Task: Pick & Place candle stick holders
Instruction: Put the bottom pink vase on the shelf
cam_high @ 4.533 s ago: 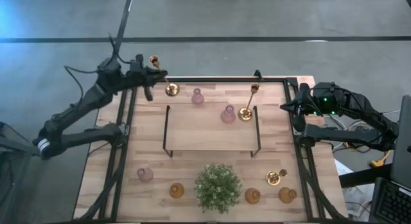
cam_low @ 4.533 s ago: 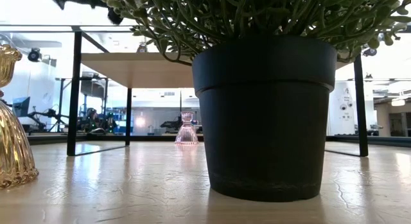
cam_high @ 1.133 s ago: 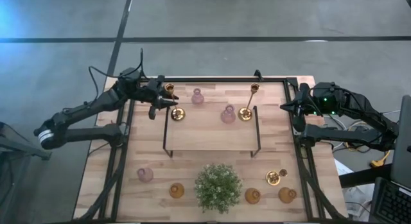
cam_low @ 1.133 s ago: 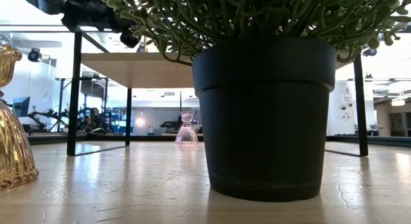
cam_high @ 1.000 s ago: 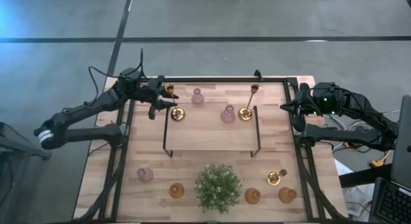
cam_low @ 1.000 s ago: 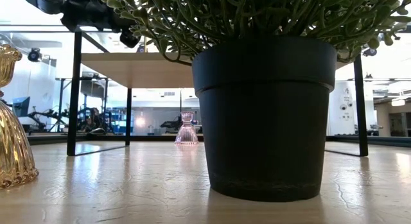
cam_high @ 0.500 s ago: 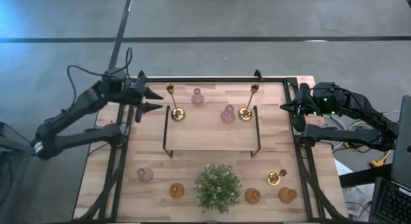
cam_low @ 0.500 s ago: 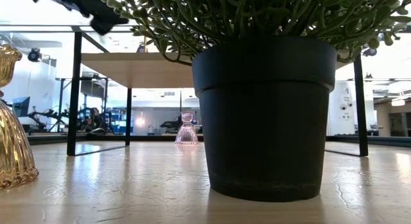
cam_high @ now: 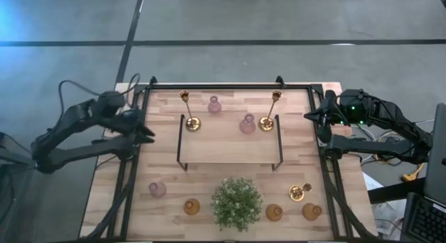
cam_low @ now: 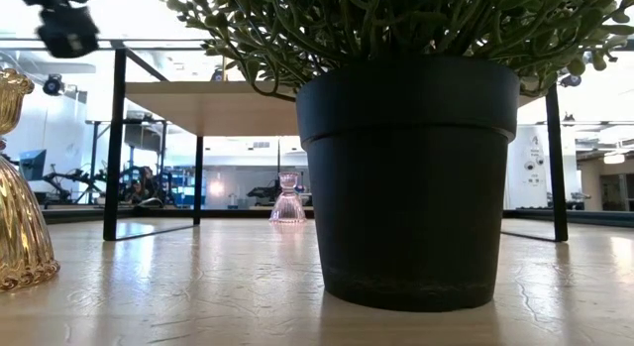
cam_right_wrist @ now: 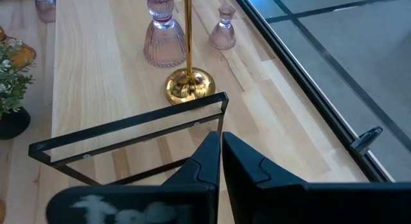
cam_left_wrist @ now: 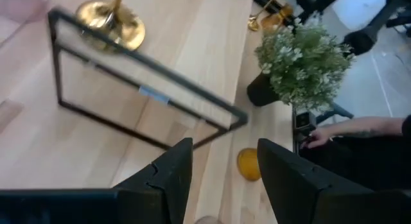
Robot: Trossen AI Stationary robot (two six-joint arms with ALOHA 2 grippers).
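A slim brass candle stick holder (cam_high: 188,112) stands upright on its round base (cam_left_wrist: 113,24) at the left end of the black-framed wooden riser (cam_high: 230,144). A second brass stick (cam_high: 270,109) stands at the riser's right end (cam_right_wrist: 187,84), with two pink glass holders (cam_high: 247,123) (cam_high: 214,104) between them. My left gripper (cam_high: 145,130) is open and empty by the table's left edge (cam_left_wrist: 221,185), apart from the left stick. My right gripper (cam_high: 317,118) is shut and empty at the table's right edge (cam_right_wrist: 220,161).
A bushy green plant in a black pot (cam_high: 237,201) stands near the front edge. Around it stand a pink holder (cam_high: 157,189), amber holders (cam_high: 191,206) (cam_high: 274,212) (cam_high: 311,211) and a short brass holder (cam_high: 300,193). A person's hand (cam_left_wrist: 334,131) shows beyond the table.
My left gripper has let go of the left brass stick and drawn back toward the table's left edge and somewhat toward its near edge, fingers open. The stick stays upright at the riser's left end.
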